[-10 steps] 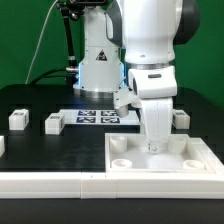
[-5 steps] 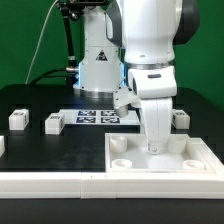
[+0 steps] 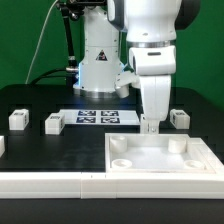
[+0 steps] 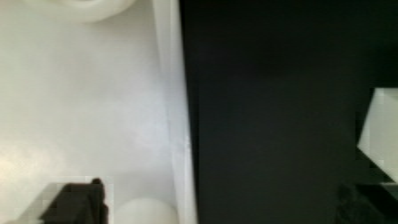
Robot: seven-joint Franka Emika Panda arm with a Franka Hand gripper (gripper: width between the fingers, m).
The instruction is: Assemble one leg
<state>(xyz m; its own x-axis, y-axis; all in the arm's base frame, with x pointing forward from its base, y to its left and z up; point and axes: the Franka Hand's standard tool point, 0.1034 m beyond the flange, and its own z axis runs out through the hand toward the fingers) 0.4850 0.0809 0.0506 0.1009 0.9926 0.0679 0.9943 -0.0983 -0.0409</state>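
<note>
The gripper (image 3: 150,126) is hovering over the far rim of the white panel (image 3: 150,165), having lifted off the panel surface where it was sitting low half a second ago. In the wrist view its fingers (image 4: 71,203) are standing wide apart with nothing between them, straddling the panel edge and the black bench (image 4: 267,100). The nearest leg (image 3: 179,117) is lying on the bench just beside the gripper, toward the exterior view's left, untouched. Judging by this, the arm is freeing itself to fetch that leg, and no fitting is under way yet
</note>
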